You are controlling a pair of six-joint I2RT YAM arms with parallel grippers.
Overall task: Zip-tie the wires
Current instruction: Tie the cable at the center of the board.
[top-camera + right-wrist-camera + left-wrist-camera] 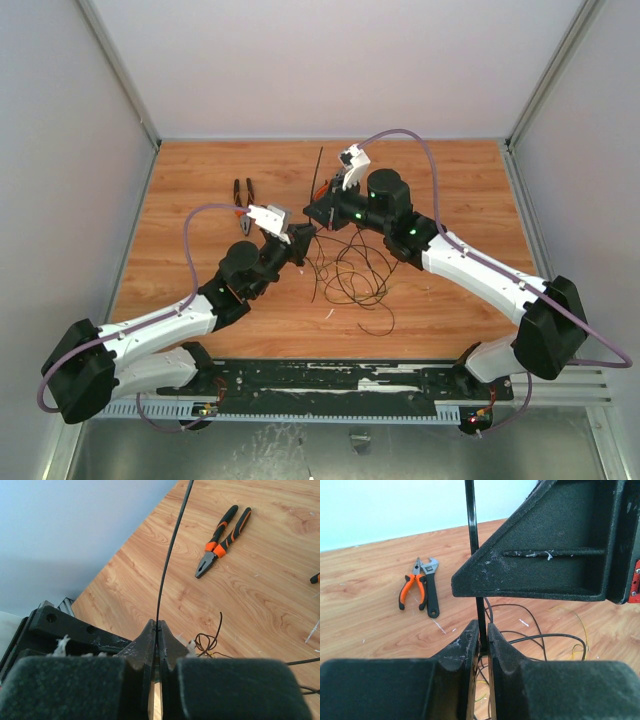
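Observation:
The zip tie point(319, 175) is a thin black strip standing up from between the two grippers. My left gripper point(482, 626) has its jaws pressed on the strip's lower part, and the zip tie point(471, 525) runs up past the right gripper's finger point(545, 555). My right gripper point(156, 626) is shut on the zip tie point(170, 555), seen edge-on and curving up out of frame. In the top view the left gripper point(303, 238) and right gripper point(318, 208) meet above the table's middle. The wires point(350, 275) lie in loose black loops just in front of them, and some wires point(540, 630) show behind the left jaws.
Pliers point(243, 205) lie on the wooden table point(200, 170) to the left of the grippers. The left wrist view shows orange-handled pliers point(412, 590) beside a black wrench point(432, 587). Grey walls close the table on three sides.

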